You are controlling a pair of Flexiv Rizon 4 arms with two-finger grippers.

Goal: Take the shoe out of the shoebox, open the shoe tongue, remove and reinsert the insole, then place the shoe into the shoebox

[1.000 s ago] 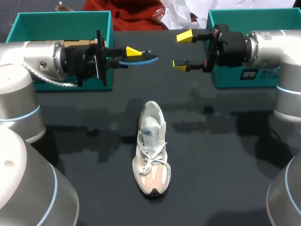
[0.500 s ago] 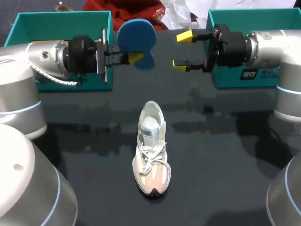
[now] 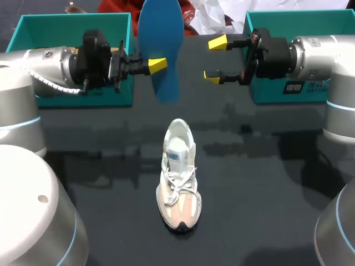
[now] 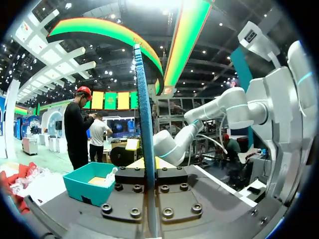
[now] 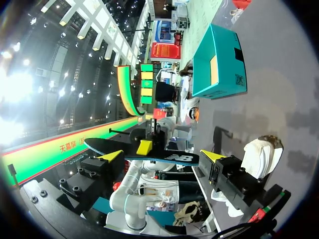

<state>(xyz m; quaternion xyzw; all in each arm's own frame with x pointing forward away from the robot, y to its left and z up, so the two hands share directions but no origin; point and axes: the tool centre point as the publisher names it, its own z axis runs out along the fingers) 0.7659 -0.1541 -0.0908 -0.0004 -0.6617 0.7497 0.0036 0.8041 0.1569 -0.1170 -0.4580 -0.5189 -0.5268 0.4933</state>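
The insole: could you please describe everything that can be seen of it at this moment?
The insole is a thin, flat, foam-like piece with rounded ends, blue on one face and dark with white print on the other. It is out of the shoe, held in the air above the table, standing on end. The left gripper is shut on its middle from both faces; nothing else touches it.

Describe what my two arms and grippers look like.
The left arm and right arm are rounded silver-grey tubes with thin light-blue rings at the joints. A white ribbed cable runs along the left wrist. The left gripper and right gripper are black blocks; their fingers end in bright yellow wedges.
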